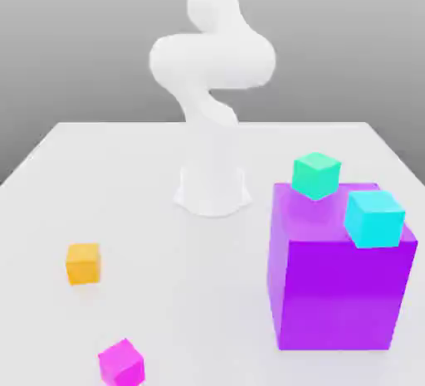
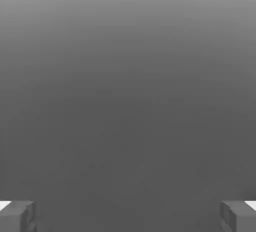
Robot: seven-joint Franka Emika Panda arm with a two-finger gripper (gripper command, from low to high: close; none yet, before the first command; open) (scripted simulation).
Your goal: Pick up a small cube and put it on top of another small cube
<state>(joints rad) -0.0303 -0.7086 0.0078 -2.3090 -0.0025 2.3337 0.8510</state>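
Currently my gripper (image 2: 128,218) sits wide open and holds nothing, with grey blankness ahead of it.

Going by size, I see the white table (image 1: 124,177), then the arm (image 1: 212,85) rising from its base, its hand up out of the exterior view and well apart from every block. Far below it, the big purple cube (image 1: 340,293) carries a cyan cube (image 1: 375,218) and a teal cube (image 1: 316,175). An orange cube (image 1: 83,262) and a magenta cube (image 1: 122,363) lie on the table.
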